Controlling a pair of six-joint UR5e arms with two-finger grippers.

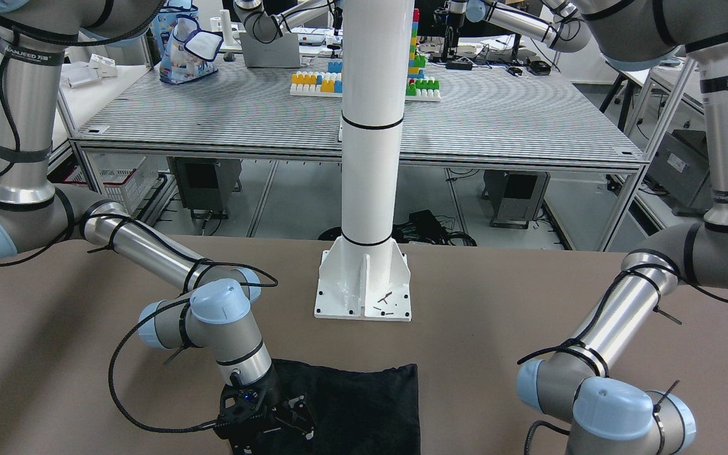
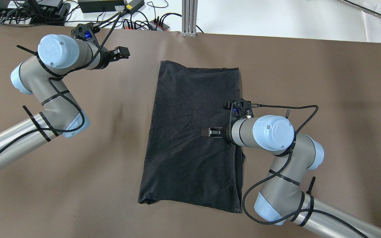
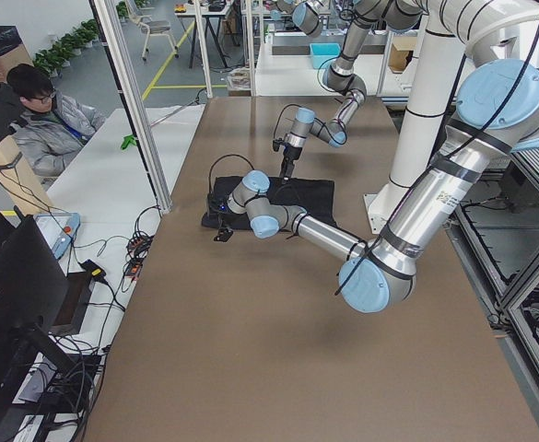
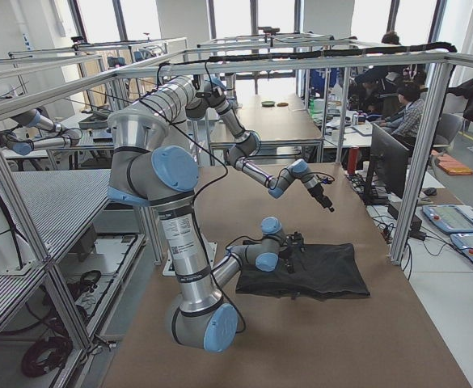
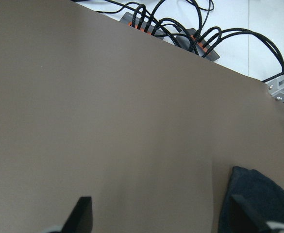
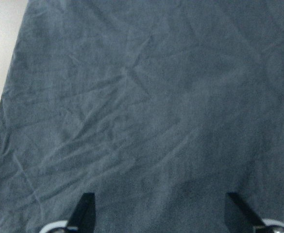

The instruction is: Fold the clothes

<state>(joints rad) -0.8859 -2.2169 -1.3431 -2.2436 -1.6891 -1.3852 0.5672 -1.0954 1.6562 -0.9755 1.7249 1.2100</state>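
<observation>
Cloth [image 2: 184, 109] flat on bench [image 2: 309, 82], my right fingers [image 2: 207, 132] spread, empty, over its middle, left fingers [image 2: 121, 53] spread, empty, at its ten o'clock

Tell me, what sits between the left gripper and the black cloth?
Nothing: the overhead view shows only bare brown table between the left gripper and the black garment.

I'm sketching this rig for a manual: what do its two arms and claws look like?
The left arm and right arm are grey and silver tubes with pale blue round caps at the joints. A black braided cable runs along each, held by black ties. The left claw and right claw are black, two-fingered, with a small blue light behind each.
</observation>
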